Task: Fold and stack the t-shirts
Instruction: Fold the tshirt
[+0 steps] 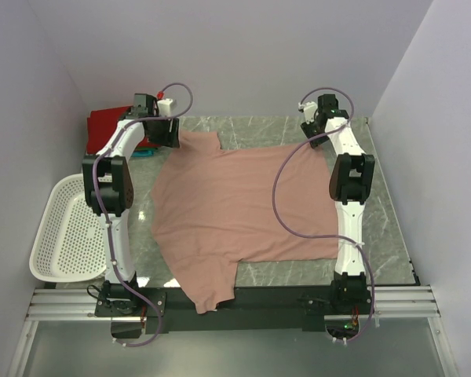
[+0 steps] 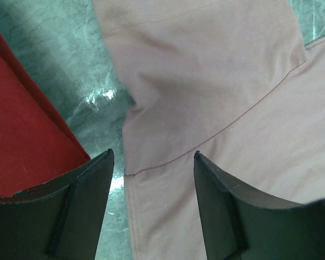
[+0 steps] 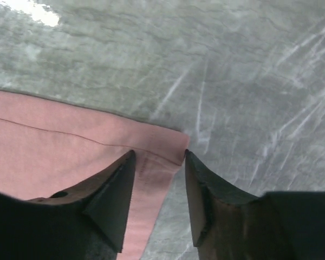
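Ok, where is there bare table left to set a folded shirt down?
The table is bare along the far edge behind the pink shirt, down the right side beyond the right arm, and in a thin strip before its near hem. Far left is crowded: red shirt and left gripper.

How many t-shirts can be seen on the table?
2. The pink t-shirt lies spread at the middle; the red t-shirt lies at the far left corner, partly behind the left arm. More may be hidden.
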Motion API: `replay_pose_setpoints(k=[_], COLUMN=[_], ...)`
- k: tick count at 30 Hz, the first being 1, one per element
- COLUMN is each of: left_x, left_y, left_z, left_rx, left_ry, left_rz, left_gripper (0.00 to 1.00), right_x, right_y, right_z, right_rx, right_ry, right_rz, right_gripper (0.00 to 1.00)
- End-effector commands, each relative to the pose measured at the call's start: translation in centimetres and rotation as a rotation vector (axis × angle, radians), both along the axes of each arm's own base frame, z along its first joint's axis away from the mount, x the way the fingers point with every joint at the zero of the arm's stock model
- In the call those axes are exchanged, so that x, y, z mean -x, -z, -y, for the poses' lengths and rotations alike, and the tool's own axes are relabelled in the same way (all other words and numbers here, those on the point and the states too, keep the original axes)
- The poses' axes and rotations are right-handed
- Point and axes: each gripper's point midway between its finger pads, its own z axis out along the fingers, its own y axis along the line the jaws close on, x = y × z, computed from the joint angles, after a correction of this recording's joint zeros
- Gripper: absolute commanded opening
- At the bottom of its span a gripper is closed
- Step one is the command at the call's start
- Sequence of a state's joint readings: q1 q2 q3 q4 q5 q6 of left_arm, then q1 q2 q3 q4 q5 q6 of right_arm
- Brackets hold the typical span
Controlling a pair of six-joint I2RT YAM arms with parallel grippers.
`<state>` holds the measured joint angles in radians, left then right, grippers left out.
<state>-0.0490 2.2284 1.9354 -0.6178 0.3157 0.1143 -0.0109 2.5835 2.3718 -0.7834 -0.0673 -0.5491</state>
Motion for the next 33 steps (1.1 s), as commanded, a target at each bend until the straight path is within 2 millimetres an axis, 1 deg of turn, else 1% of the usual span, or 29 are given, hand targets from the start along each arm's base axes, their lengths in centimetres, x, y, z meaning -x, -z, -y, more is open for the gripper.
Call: replay_pose_setpoints(k=[1, 3, 4, 6, 7, 9, 11, 12, 13, 14, 16, 17, 18, 20, 23, 27, 28, 30, 31, 32, 33], left_x=[0.0, 0.2, 0.2, 0.3, 0.4, 0.3, -0.2, -0.3, -0.5, -1.0, -1.6, -1.8, -2.5, -3.1, -3.7, -4.4, -4.5, -5.1, -5.2, -5.7, -5.8], left_y=[-2.8, -2.7, -2.6, -2.5, -2.3, -2.1, -1.8, -1.6, -0.7, -1.1, -0.8, 0.0, -0.4, 0.2, 1.0, 1.5, 2.1, 2.1, 2.7, 2.4, 2.5], left_z=[-0.5, -0.6, -0.7, -0.7, -0.6, -0.6, -0.7, -0.8, -0.7, -0.7, -0.6, -0.6, -0.6, -0.7, -0.5, -0.1, 0.2, 0.5, 0.8, 1.0, 1.1], left_rx=[0.008, 0.009, 0.01, 0.014, 0.016, 0.014, 0.009, 0.005, 0.004, 0.005, 0.004, 0.004, 0.002, -0.01, -0.031, -0.048, -0.047, -0.037, -0.029, -0.022, -0.015], left_ry=[-0.016, -0.016, -0.019, -0.019, -0.016, -0.011, -0.015, -0.015, -0.013, -0.009, -0.01, -0.011, -0.012, -0.015, -0.006, 0.004, 0.006, 0.004, 0.006, 0.007, 0.002], left_rz=[0.043, 0.037, 0.034, 0.029, 0.025, 0.023, 0.022, 0.019, -0.001, 0.009, 0.012, 0.001, 0.023, 0.029, 0.041, 0.063, 0.058, 0.069, 0.062, 0.075, 0.074], left_gripper=[0.66, 0.65, 0.65, 0.65, 0.65, 0.64, 0.64, 0.63, 0.62, 0.61, 0.6, 0.6, 0.59, 0.59, 0.59, 0.6, 0.6, 0.6, 0.61, 0.61, 0.61], right_x=[0.7, 0.9, 1.0, 1.1, 1.0, 1.0, 1.1, 0.9, 0.8, 0.8, 0.7, 0.7, 0.7, 0.9, 0.7, 0.5, 0.4, 0.2, 0.1, 0.0, 0.0], right_y=[1.0, 1.2, 1.3, 1.3, 1.4, 1.3, 1.3, 1.2, 1.1, 0.9, 0.7, 0.6, 0.2, 0.0, -0.6, -1.5, -1.8, -2.3, -2.5, -2.9, -2.9], right_z=[0.0, 0.0, 0.0, 0.0, -1.3, -1.4, -1.2, -1.1, -1.1, -1.1, -1.1, -1.0, -1.0, -0.8, -0.6, -0.7, -0.8, -1.0, -1.1, -1.1, -1.1], right_rx=[0.034, 0.041, 0.04, 0.043, 0.047, 0.048, 0.057, 0.061, 0.059, 0.06, 0.056, 0.052, 0.05, 0.044, 0.035, 0.018, 0.012, 0.005, 0.0, 0.0, 0.001], right_ry=[-0.052, -0.06, -0.066, -0.068, -0.093, -0.094, -0.083, -0.073, -0.066, -0.059, -0.054, -0.046, -0.039, -0.028, -0.016, -0.011, -0.013, -0.017, -0.019, -0.019, -0.02], right_rz=[-0.055, -0.066, -0.07, -0.073, -0.073, -0.07, -0.069, -0.055, -0.048, -0.034, -0.019, -0.012, 0.003, 0.009, 0.031, 0.052, 0.056, 0.066, 0.069, 0.076, 0.075], right_gripper=[0.45, 0.41, 0.36, 0.32, 0.26, 0.19, 0.03, 0.0, 0.0, 0.0, 0.0, 0.0, 0.0, 0.0, 0.0, 0.0, 0.0, 0.0, 0.0, 0.0, 0.0])
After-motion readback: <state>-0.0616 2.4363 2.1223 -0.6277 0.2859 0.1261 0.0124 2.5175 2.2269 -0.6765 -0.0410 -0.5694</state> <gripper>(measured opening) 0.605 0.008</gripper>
